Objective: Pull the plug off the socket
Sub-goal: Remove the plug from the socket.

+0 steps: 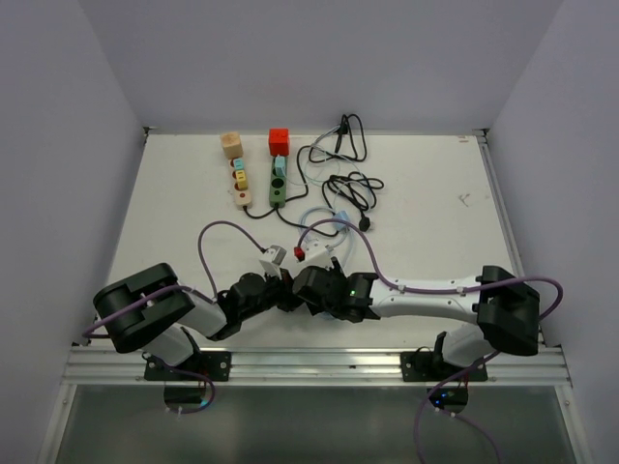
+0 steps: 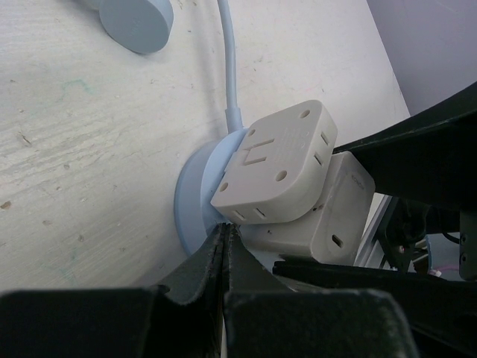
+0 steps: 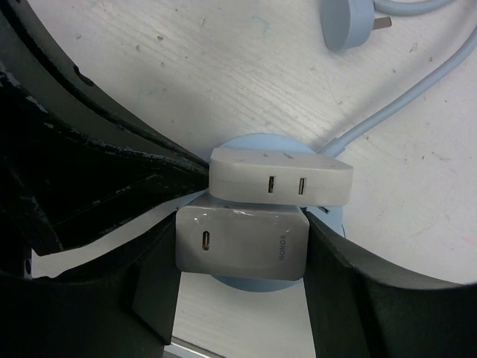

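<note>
A white HONOR charger plug (image 3: 242,240) sits in a round pale-blue socket (image 3: 257,143), right beside a white multi-adapter (image 3: 279,175). My right gripper (image 3: 242,257) is shut on the charger, one finger on each side. My left gripper (image 2: 223,242) is shut, its tips pressed against the blue socket's rim (image 2: 192,205), just under the adapter (image 2: 276,160) and charger (image 2: 332,216). In the top view both grippers meet near the table's front, left (image 1: 285,295) and right (image 1: 305,288), and they hide the socket.
The socket's blue cable (image 2: 229,60) ends in a loose blue plug (image 3: 350,26). A green power strip (image 1: 278,182), a beige strip (image 1: 238,184), a red cube (image 1: 280,141), a beige cube (image 1: 230,145) and black cables (image 1: 350,186) lie at the back. The metal rail (image 1: 309,362) runs along the near edge.
</note>
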Available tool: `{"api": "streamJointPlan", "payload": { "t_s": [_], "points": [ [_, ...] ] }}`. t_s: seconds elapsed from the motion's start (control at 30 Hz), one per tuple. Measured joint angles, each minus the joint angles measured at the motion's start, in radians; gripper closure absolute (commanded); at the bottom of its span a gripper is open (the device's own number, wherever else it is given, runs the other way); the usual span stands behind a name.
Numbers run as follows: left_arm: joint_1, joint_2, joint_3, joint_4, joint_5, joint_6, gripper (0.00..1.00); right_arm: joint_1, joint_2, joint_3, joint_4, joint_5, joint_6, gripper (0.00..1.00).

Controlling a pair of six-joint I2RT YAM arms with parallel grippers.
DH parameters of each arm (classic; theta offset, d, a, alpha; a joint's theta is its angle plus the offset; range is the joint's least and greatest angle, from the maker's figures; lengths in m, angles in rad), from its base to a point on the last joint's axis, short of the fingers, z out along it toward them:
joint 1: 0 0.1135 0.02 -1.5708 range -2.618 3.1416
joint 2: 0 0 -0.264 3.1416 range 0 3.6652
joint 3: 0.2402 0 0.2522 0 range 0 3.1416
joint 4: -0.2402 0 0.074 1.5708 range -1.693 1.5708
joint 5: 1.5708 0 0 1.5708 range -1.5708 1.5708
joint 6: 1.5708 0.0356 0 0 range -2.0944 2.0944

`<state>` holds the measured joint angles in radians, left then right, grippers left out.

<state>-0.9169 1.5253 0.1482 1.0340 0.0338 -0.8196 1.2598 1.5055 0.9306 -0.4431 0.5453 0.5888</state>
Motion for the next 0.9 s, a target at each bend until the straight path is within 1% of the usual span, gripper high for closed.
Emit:
{"api": "streamJointPlan", "payload": {
  "t_s": [0.37,0.53,0.77,0.9],
  "points": [
    [-0.001,-0.004,0.0,-0.002,-0.011,0.0,1.0,-0.117,-0.124,-0.138,0.131,-0.19,0.043,1.0],
    [-0.001,-0.005,0.0,0.005,-0.022,0.0,1.0,-0.153,-0.152,-0.169,0.175,-0.241,0.048,1.0],
    [-0.001,-0.004,0.0,0.006,-0.028,0.0,1.0,-0.156,-0.15,-0.165,0.173,-0.247,0.047,1.0],
    [-0.001,0.003,0.0,0.006,-0.028,0.0,1.0,-0.108,-0.1,-0.108,0.112,-0.178,0.041,1.0]
  ]
}}
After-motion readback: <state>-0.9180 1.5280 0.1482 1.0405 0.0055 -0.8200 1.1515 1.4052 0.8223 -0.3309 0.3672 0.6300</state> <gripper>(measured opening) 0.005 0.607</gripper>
